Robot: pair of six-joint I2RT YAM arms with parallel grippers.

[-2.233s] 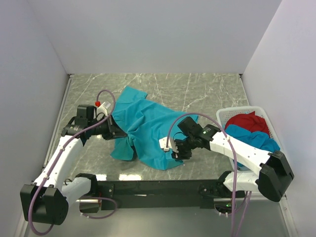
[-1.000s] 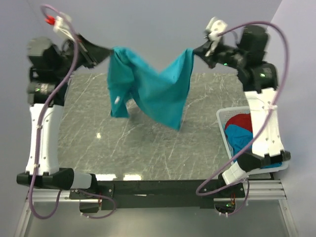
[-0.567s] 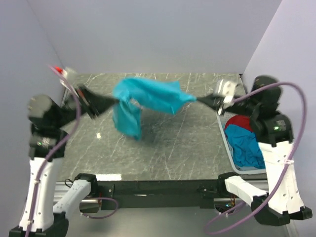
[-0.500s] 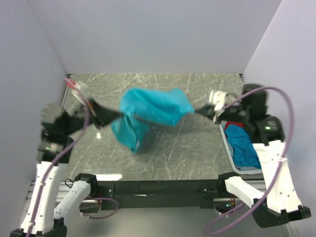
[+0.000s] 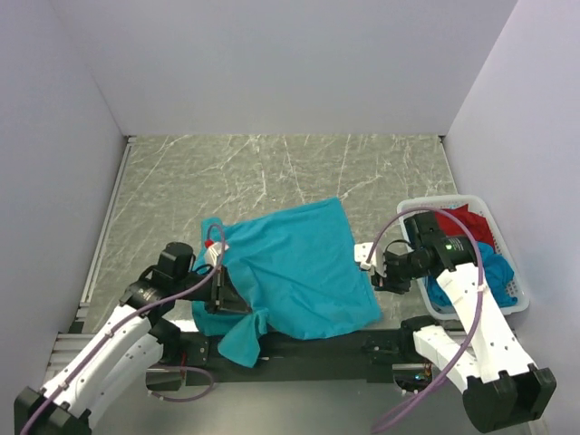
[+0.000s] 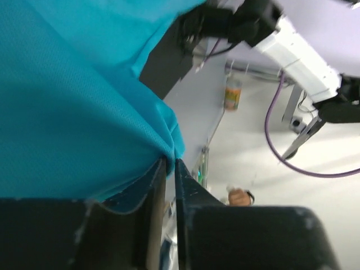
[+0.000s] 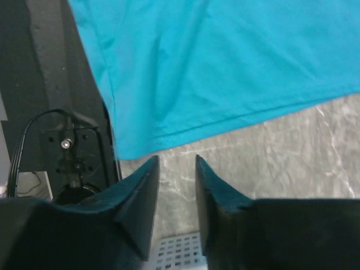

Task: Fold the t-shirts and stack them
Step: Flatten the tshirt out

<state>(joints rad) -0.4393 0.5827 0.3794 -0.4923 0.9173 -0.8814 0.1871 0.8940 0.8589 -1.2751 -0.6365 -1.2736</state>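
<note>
Teal t-shirt (image 5: pixel 294 267) dropped flat onto table | left claw (image 6: pixel 169 169) pinching its edge | right claw (image 7: pixel 175 169) parted, empty

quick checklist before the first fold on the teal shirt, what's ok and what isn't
1. Teal shirt down on the table: ok, mostly spread flat.
2. All of it on the table: not ok, the near-left corner hangs bunched over the front edge.
3. Right hand free of the cloth: ok, its fingers stand apart just off the hem, nothing between them.
4. Left hand free of the cloth: cannot tell, a fold sits right at its nearly closed fingertips.
5. Blue shirt and red shirt out of the way: ok, both in the basket.
6. Sleeves laid out: cannot tell.
</note>
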